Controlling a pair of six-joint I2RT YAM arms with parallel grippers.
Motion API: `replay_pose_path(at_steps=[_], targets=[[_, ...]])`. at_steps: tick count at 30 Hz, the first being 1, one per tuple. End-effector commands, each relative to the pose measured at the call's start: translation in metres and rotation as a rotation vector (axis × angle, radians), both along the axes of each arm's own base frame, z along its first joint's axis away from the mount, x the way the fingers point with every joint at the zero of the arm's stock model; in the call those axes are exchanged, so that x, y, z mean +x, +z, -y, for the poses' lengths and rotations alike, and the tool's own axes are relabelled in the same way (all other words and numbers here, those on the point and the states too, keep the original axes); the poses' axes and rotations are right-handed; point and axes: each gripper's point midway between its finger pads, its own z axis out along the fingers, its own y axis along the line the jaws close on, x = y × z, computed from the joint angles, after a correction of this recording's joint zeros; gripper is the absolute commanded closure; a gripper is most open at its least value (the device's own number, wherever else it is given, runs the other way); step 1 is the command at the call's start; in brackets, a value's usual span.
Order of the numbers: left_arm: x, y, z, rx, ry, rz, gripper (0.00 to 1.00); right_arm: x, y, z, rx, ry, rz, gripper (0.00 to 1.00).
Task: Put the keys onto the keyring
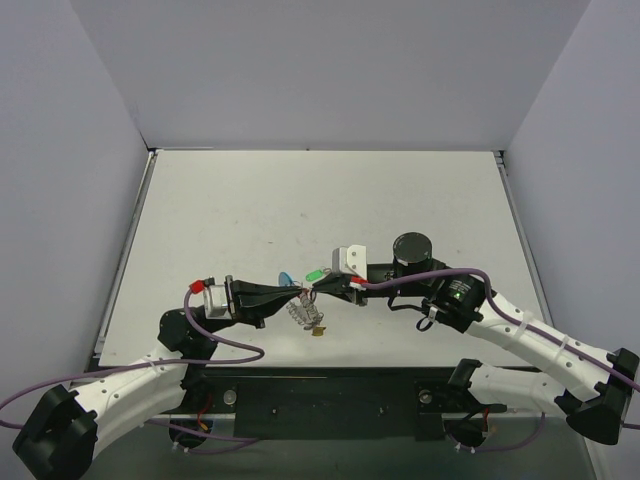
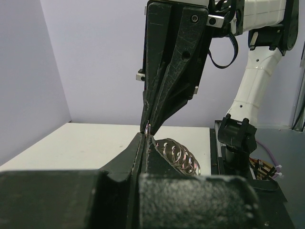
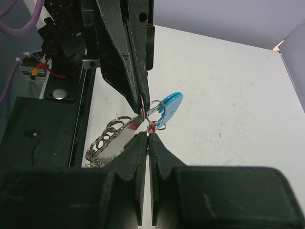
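The keyring (image 1: pixel 305 315) hangs as a silvery coil of loops between the two grippers, above the table's near edge; it also shows as the keyring (image 2: pixel 180 155) and the keyring (image 3: pixel 108 137). My left gripper (image 1: pixel 300 291) is shut on its wire at the top, seen as the left gripper (image 2: pixel 146 133). Tip to tip with it, my right gripper (image 1: pixel 319 287) is shut on a red tag (image 3: pixel 152 128) hanging from a small loop. A blue tag (image 3: pixel 170 105) dangles just beyond. A green tag (image 1: pixel 315 273) of the keys lies on the table well below the right fingers; the key's metal is too small to tell.
A yellow tag (image 1: pixel 320 331) hangs at the coil's low end. A black round motor housing (image 1: pixel 413 247) of the right arm stands behind the grippers. The white table (image 1: pixel 320 200) stretches back to the grey walls; its dark front rail (image 1: pixel 330 395) runs below the grippers.
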Motion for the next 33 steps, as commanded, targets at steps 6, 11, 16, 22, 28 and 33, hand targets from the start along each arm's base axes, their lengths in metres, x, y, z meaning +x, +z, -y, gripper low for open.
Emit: replay_pose_path(at_steps=[6, 11, 16, 22, 28, 33], targets=[[-0.003, 0.0164, -0.0035, -0.047, 0.012, 0.048, 1.0, -0.0043, 0.034, -0.0061, 0.084, 0.031, 0.038, 1.0], [-0.0014, 0.0155, -0.0043, -0.049, 0.022, 0.044, 1.0, -0.0081, 0.0338, -0.0075, 0.086, 0.051, 0.029, 1.0], [-0.0012, 0.0157, -0.0045, -0.05, 0.024, 0.044, 1.0, -0.01, 0.0362, -0.008, 0.098, 0.058, 0.021, 1.0], [-0.0025, 0.0148, -0.0033, -0.043, 0.015, 0.046, 1.0, -0.008, 0.0364, -0.0087, 0.1, 0.049, 0.018, 1.0], [-0.0039, 0.0157, -0.0025, -0.044, 0.007, 0.047, 1.0, -0.0065, 0.0365, -0.0087, 0.104, 0.04, 0.013, 1.0], [-0.0047, 0.0149, -0.0019, -0.04, 0.001, 0.047, 1.0, -0.0063, 0.0357, -0.0088, 0.104, 0.038, 0.01, 1.0]])
